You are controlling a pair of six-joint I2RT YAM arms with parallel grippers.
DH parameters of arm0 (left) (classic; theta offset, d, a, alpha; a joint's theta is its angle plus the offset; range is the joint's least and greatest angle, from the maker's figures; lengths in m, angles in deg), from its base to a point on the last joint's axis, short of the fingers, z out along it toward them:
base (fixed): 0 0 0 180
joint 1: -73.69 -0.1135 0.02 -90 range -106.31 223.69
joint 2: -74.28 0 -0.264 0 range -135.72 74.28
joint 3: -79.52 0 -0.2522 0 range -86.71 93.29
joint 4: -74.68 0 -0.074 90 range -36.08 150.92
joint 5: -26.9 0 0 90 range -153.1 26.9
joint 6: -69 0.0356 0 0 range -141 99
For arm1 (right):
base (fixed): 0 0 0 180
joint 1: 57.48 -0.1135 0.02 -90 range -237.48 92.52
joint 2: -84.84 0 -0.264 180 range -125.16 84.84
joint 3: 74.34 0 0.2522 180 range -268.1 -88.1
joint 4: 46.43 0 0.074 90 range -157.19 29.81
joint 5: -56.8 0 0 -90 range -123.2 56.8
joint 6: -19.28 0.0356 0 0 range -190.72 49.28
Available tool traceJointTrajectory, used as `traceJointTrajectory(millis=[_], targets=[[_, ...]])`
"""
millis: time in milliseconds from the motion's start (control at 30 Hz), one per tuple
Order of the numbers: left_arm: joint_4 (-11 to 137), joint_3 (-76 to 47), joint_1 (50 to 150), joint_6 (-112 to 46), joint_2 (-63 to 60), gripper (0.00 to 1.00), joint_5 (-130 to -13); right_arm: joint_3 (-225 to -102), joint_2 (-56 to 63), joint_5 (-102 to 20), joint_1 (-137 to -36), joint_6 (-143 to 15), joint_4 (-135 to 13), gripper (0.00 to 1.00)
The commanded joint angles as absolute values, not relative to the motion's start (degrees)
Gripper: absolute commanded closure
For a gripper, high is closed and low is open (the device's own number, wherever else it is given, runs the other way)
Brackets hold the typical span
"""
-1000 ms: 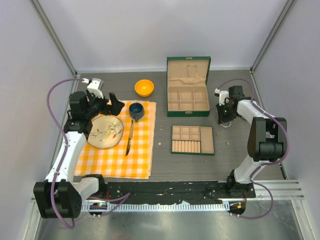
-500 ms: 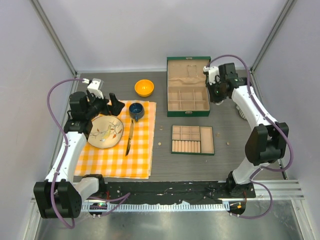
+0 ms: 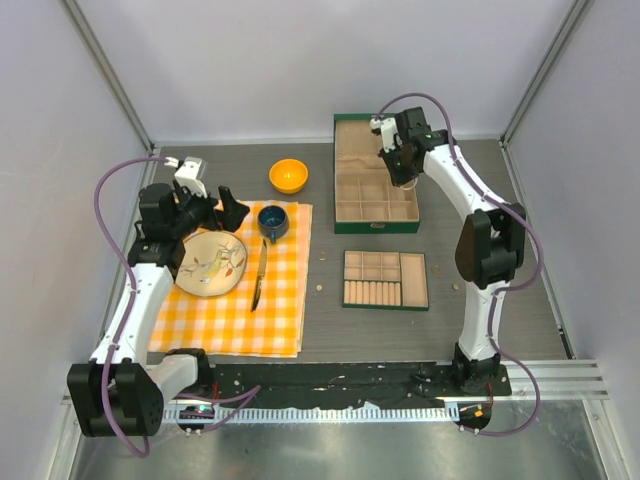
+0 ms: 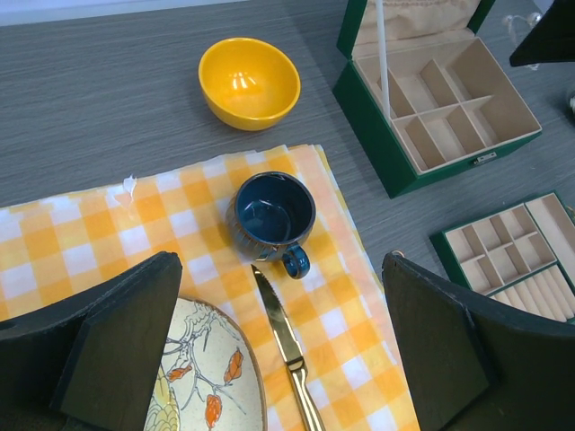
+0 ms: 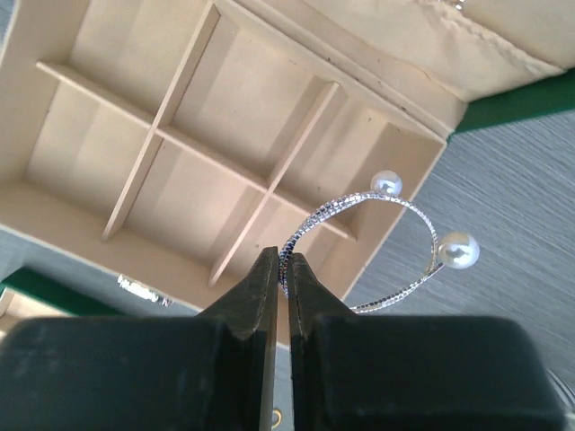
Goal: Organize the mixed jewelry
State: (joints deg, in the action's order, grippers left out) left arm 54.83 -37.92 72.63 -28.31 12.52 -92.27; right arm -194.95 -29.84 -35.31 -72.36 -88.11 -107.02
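Note:
My right gripper (image 5: pixel 284 262) is shut on a thin silvery hoop bracelet (image 5: pixel 329 212) that ends in two pearls. It hangs over the right-hand compartments of the open green jewelry box (image 5: pixel 162 135). From above, the right gripper (image 3: pixel 400 166) is over that box (image 3: pixel 376 226) at the back of the table. A few tiny pale pieces (image 3: pixel 316 290) lie on the dark table near the green compartment tray (image 3: pixel 385 306). My left gripper (image 3: pixel 215 210) stands wide open over the checked cloth, with nothing between its fingers (image 4: pixel 117 332).
On the orange checked cloth (image 3: pixel 240 310) lie a painted plate (image 3: pixel 211 263), a knife (image 3: pixel 258 275) and a dark blue cup (image 3: pixel 272 221). An orange bowl (image 3: pixel 288 175) stands behind the cloth. Walls close in the table on three sides.
My right arm has swung from the table's right side leftward and back, carrying the bracelet over the open box. The left arm has not moved.

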Motion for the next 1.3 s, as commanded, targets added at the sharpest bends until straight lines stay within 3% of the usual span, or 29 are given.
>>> traceJointTrajectory(millis=[0, 467, 1267], targets=[[57.2, -37.8, 72.3, -28.6, 13.5, 0.0, -92.3, -201.0, -33.0, -34.3, -73.2, -87.3, -107.7, 0.99], [57.2, -37.9, 72.4, -28.4, 13.3, 0.0, -92.1, -202.9, -40.3, -35.9, -73.3, -87.6, -106.0, 0.99], [57.3, -38.1, 72.4, -28.3, 13.1, 0.0, -92.1, -202.6, -42.9, -33.4, -73.3, -90.5, -102.7, 0.99]])
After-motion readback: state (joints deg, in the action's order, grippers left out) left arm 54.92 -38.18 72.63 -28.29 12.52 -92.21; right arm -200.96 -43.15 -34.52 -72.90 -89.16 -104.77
